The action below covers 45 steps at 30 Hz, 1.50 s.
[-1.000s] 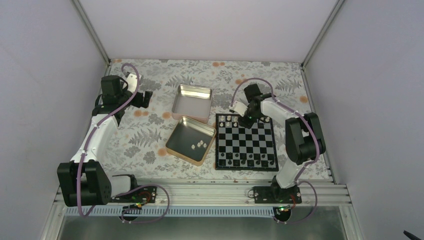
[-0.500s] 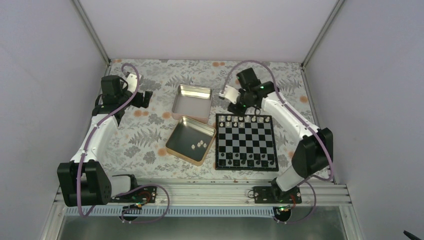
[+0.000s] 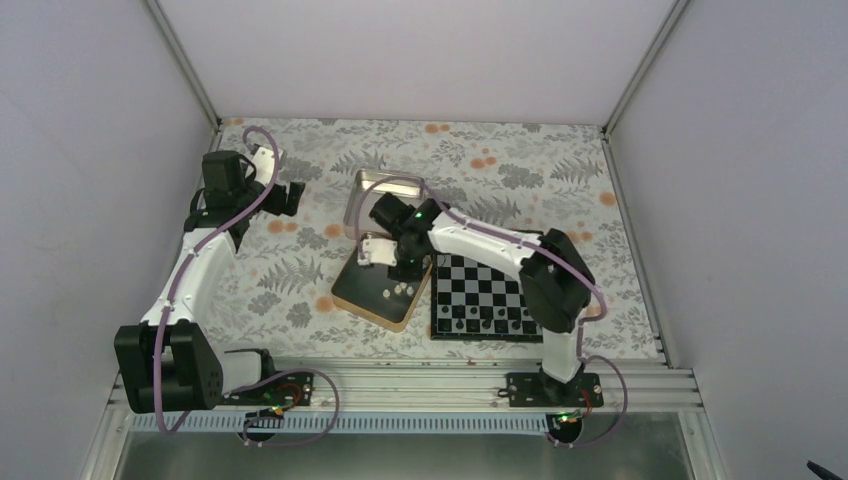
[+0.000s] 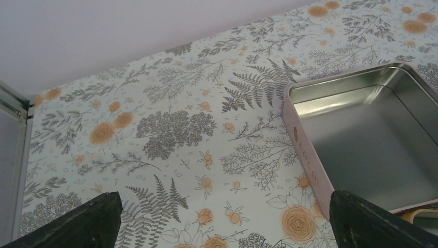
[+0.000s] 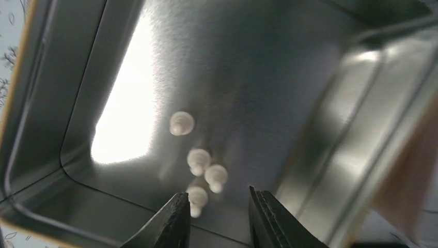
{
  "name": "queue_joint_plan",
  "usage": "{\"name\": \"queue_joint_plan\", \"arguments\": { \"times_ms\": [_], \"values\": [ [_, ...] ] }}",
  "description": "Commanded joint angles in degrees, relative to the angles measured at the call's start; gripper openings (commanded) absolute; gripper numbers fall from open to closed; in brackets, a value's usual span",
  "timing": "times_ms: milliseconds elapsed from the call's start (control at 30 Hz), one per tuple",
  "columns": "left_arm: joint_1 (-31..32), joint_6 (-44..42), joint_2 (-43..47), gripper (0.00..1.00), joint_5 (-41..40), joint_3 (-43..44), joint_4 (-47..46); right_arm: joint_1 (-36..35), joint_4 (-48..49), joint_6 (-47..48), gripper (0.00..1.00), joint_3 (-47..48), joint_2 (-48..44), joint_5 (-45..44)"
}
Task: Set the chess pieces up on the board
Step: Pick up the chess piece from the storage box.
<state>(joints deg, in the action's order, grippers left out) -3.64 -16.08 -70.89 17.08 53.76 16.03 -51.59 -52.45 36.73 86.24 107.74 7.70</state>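
Several cream-white chess pieces [image 5: 198,159] lie loose on the floor of the near metal tin [image 5: 46,93], seen in the top view as small dots [image 3: 398,289]. My right gripper [image 5: 217,194] hangs open and empty just above them, one piece [image 5: 197,199] close by its left finger. In the top view the right gripper [image 3: 400,266] is over that tin [image 3: 352,288]. The chequered board [image 3: 500,290] lies to the right, its far row hidden under the right arm; dark pieces [image 3: 485,322] stand on its near rows. My left gripper [image 3: 290,197] is open and empty at the far left.
A second metal tin [image 3: 385,192] stands behind the first; it shows in the left wrist view [image 4: 361,134] to the right of the left gripper [image 4: 222,206]. A floral cloth [image 4: 170,129] covers the table. Walls close in on the sides and the back.
My right arm has swung left from the board's far edge to over the near tin. The left arm has not moved.
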Motion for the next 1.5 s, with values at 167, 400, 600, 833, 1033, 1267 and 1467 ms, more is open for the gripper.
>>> {"name": "queue_joint_plan", "arguments": {
  "times_ms": [167,400,600,833,1033,1267,1467],
  "values": [
    [-0.2,-0.9,0.3,1.00,0.4,0.0,0.2,-3.5,1.2,-0.6,0.32,-2.2,4.0,-3.8],
    [-0.2,-0.9,0.7,1.00,0.3,-0.1,0.2,-3.8,1.8,0.0,0.33,-2.5,5.5,-4.0],
    [-0.2,-0.9,0.6,1.00,0.5,-0.1,0.3,-3.8,2.2,0.2,0.32,-2.0,6.9,-3.3],
    [-0.2,-1.0,0.6,1.00,0.7,-0.1,0.2,-3.9,2.4,0.5,0.32,-1.4,8.1,-3.1],
    [-0.2,-1.0,0.9,1.00,0.7,-0.1,0.3,-4.0,2.5,0.8,0.31,-1.0,9.2,-3.0],
    [-0.3,-1.0,0.9,1.00,0.8,-0.1,0.3,-4.0,4.0,0.8,0.20,-1.6,8.8,-2.7],
    [-0.2,-1.0,0.9,1.00,0.7,-0.1,0.4,-4.0,4.4,0.8,0.11,-1.7,8.0,-2.9]
  ]
}}
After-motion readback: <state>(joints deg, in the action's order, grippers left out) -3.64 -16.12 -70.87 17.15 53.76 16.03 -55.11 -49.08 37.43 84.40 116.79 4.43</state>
